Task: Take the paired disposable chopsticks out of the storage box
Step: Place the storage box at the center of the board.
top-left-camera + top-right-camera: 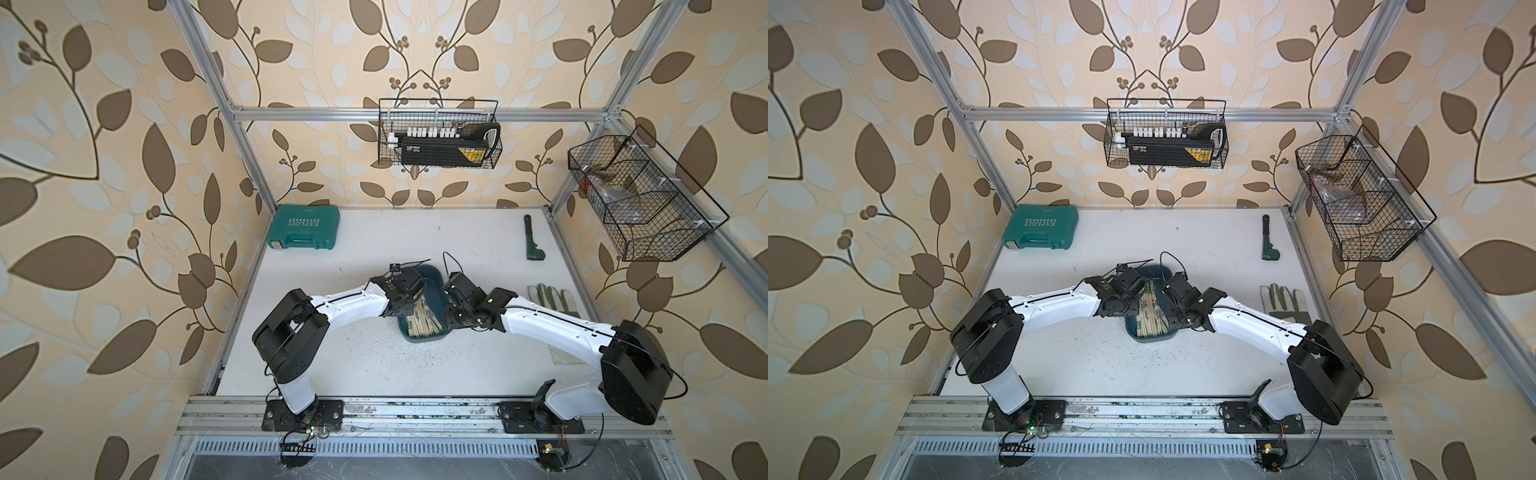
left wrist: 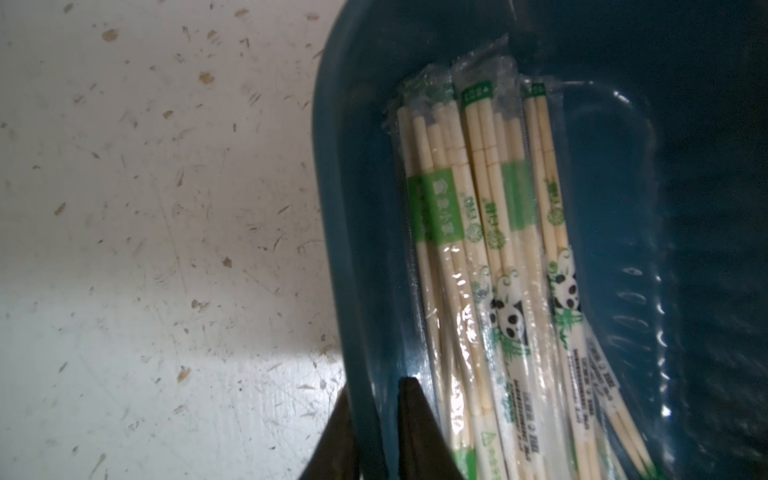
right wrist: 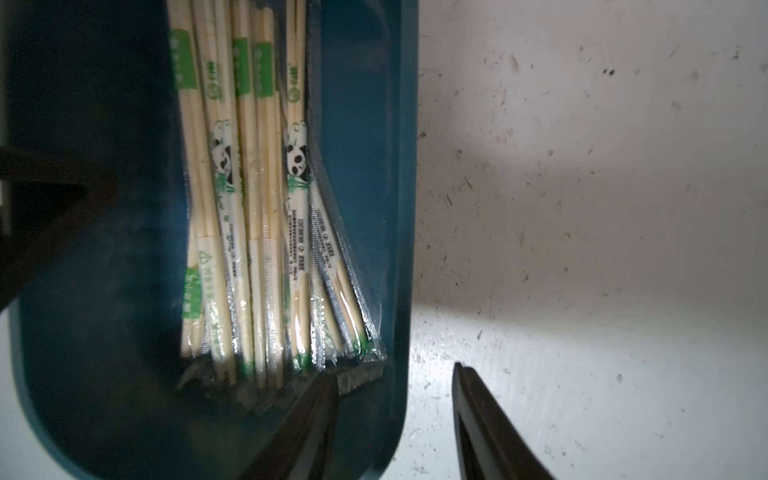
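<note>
Teal-blue plastic is noted mid-table: the storage box (image 1: pixel 434 282) is set on the white, scuffed table (image 1: pixel 374 361), between the two wrists, in both top views. The paired disposable chopsticks (image 2: pixel 490 249) are laid lengthwise on its floor, stacked loosely in clear sleeves printed with green bands and pandas. Every pair that can be seen is inside the box. At one end the sleeves are fanned out slightly, as seen in the right wrist view at the paired disposable chopsticks (image 3: pixel 249 187).

The left gripper (image 2: pixel 376 384) is placed over one long wall of the box, with one finger outside above the table and one inside. The gap is narrow and filled by the wall, so the wall is taken as pinched. The chopsticks are not held by it, and the inner finger is just beside the nearest sleeve.

The right gripper (image 3: pixel 392 374) is spread wide across the opposite long wall. One finger is inside, near the fanned sleeve ends, and the other is outside over bare table, clear of the wall. Nothing is gripped by it.

Elsewhere, a green tool case (image 1: pixel 306 228) is lying at the far left corner and a green-handled hand tool (image 1: pixel 532 243) at the far right. A glove (image 1: pixel 552 297) is lying beside the right arm. Two wire baskets (image 1: pixel 438 133) are hung on the frame.
</note>
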